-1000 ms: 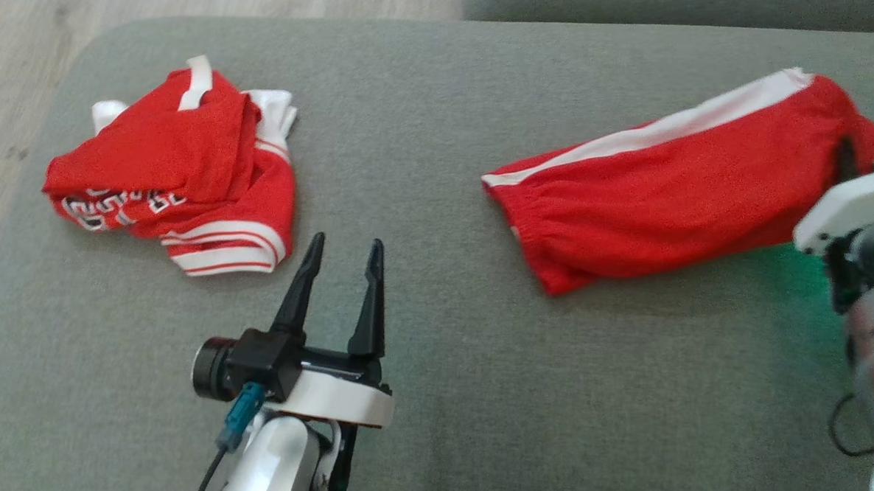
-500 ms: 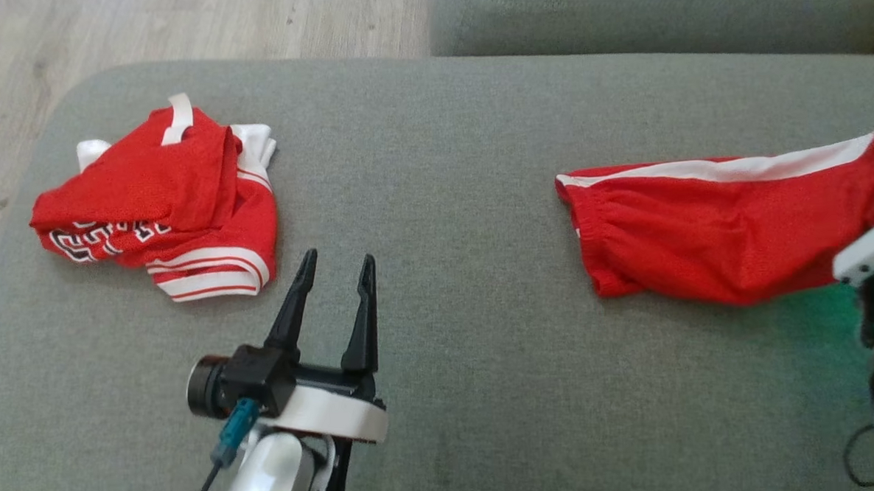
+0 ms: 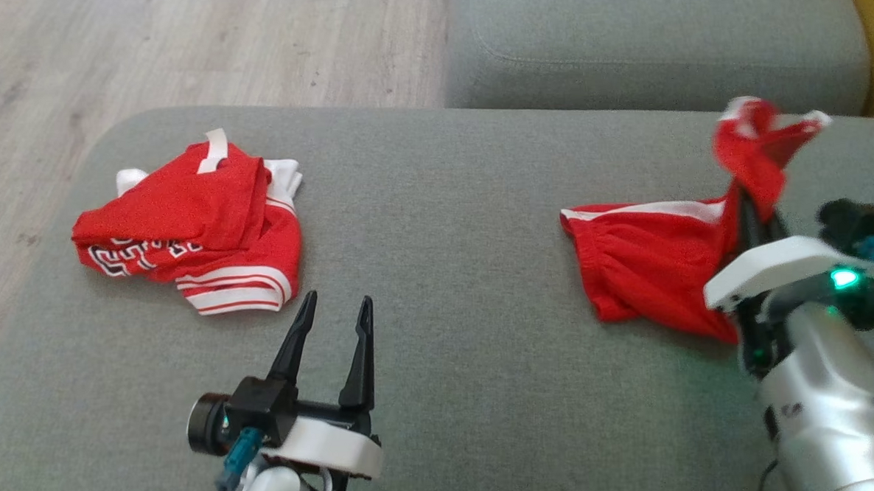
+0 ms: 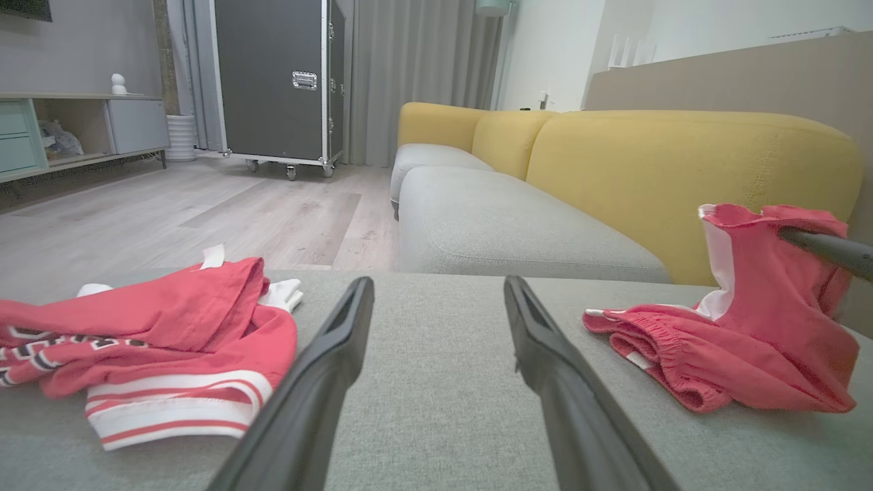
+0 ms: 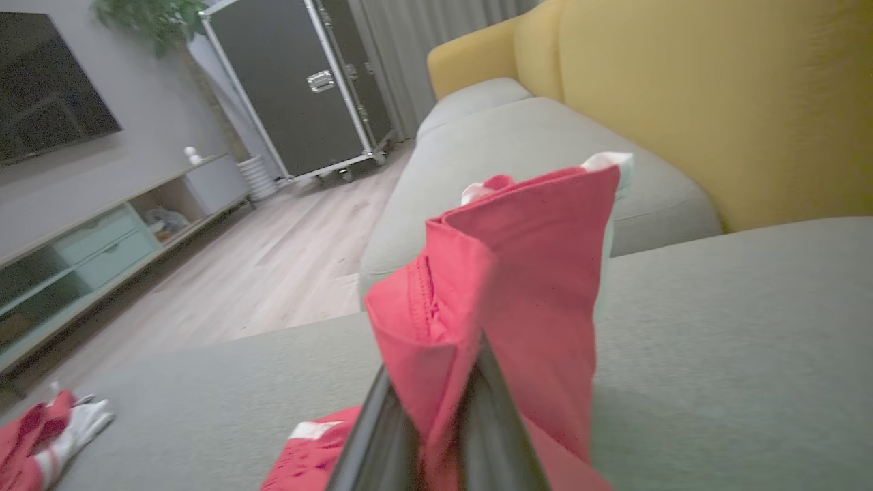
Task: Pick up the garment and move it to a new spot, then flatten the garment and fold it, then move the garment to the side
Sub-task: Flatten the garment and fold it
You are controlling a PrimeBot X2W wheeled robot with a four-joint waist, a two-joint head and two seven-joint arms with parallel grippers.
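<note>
The garment, red shorts [image 3: 644, 266] with a white side stripe, lies at the right of the grey sofa seat [image 3: 442, 201]. My right gripper [image 3: 750, 195] is shut on its right end, which is lifted and stands up above the rest. In the right wrist view the red cloth [image 5: 518, 273] is pinched between the two dark fingers [image 5: 382, 429] and drapes over them. The left wrist view has the shorts [image 4: 750, 354] at the right, half raised. My left gripper [image 3: 336, 303] hovers open and empty over the seat's middle, apart from both garments.
A crumpled red jersey [image 3: 185, 219] with white trim and lettering lies at the seat's left end. A second grey cushion [image 3: 649, 37] sits behind, a yellow backrest [image 4: 682, 170] to the right. Wooden floor [image 3: 178, 50] lies beyond the left edge.
The head camera has tilted, shifting the whole picture. My right gripper has raised the shorts' right end and carried it leftward, so the cloth has bunched up. The left arm has shifted a little.
</note>
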